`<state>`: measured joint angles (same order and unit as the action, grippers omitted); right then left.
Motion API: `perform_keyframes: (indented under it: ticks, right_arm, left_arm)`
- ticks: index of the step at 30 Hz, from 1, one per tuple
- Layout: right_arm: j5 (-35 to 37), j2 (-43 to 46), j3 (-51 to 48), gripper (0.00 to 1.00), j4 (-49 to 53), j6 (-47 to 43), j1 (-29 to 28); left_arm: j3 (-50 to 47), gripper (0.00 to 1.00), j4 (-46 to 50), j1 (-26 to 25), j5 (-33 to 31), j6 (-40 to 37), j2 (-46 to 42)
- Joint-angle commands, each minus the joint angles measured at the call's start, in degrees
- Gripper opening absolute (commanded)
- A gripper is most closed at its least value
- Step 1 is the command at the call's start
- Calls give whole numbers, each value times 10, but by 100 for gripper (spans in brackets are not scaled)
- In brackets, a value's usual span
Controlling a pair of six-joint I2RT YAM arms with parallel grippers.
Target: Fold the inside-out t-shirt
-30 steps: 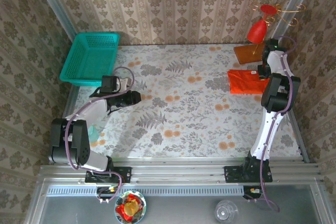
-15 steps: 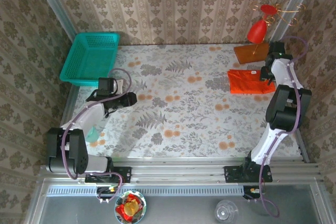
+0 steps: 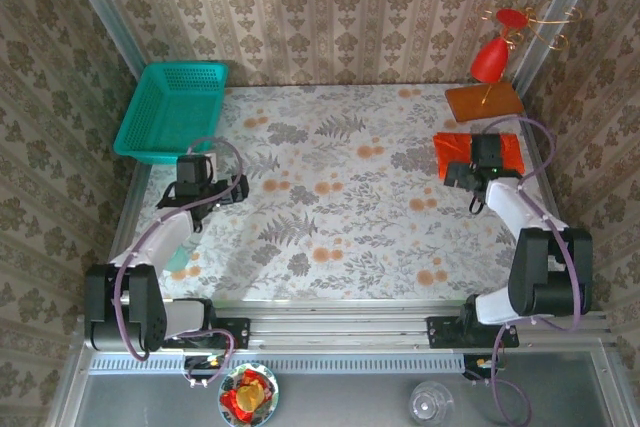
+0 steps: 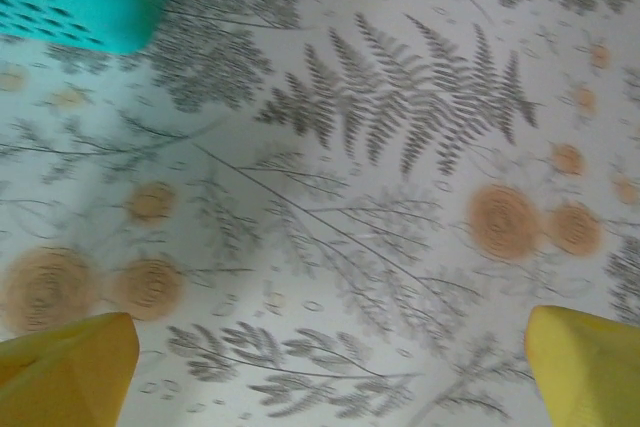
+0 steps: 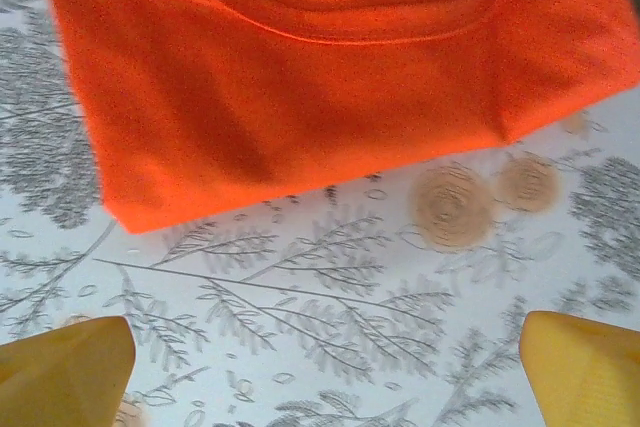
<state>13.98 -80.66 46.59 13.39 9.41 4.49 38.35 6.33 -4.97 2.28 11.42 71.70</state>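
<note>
Nearest, the left hand point(image 4: 325, 372) hangs over the patterned bench point(image 3: 340, 217), fingers spread wide with nothing between them. The right hand point(image 5: 322, 372) is equally wide and empty, just short of the inside-out t-shirt point(image 5: 330, 77), which lies as a compact folded rectangle at the bench's far right. The fold looks complete, so any retreat should lift straight clear without snagging the near hem. Beyond stands the red ornament point(image 3: 490, 59).

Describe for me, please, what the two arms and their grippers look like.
The left arm and right arm share slim white links, bulky black joint housings and a loose purple cable each. The left gripper and right gripper are black, with yellow wedge-shaped fingertips.
</note>
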Motion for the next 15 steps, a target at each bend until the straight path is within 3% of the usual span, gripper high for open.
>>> perform_keyframes:
  ticks: [1,5,9,15]
  right_arm:
    - [-23,51,-75,100,-157,4,-17]
    - [-37,92,-170,100,-321,21,-21]
    - [-37,77,-240,100,-487,18,-22]
    - [-54,14,-240,100,-563,-12,-20]
  left_arm:
    - [-9,100,-66,9,-80,-54,1]
    - [-44,100,-185,20,-88,-101,26]
    - [-96,100,-358,47,-30,-107,66]
    - [-148,100,-537,91,35,-110,132]
